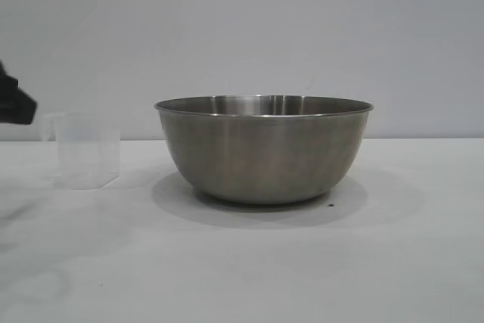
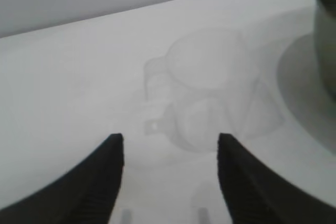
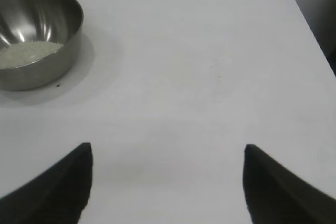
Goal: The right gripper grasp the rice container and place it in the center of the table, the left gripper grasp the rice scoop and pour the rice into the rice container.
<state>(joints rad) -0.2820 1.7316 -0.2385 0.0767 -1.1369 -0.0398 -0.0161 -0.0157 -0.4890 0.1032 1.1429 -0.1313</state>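
Left end effector (image 2: 170, 174) spread open, empty, just short of cup (image 2: 210, 95), not touching; cup upright on bench (image 1: 242, 262), empty-looking, beside bowl (image 1: 263, 149). Right end effector (image 3: 168, 182) open too, holding nothing, well apart from bowl, hovering over bare bench. Rice (image 3: 29, 53) pooled inside bowl. White bench surface, plain pale wall (image 1: 242, 28) behind.

You see the rice container (image 1: 263, 153) in brushed grey metal, smooth, with a soft shine and a thin rolled rim. The rice scoop (image 1: 87, 150) is translucent whitish plastic, smooth. The rice (image 3: 29, 53) looks pale and grainy. The counter (image 1: 302, 262) is plain white and matt. The left tool (image 2: 170, 182) has matt black fingers (image 2: 100, 182), finely ribbed.
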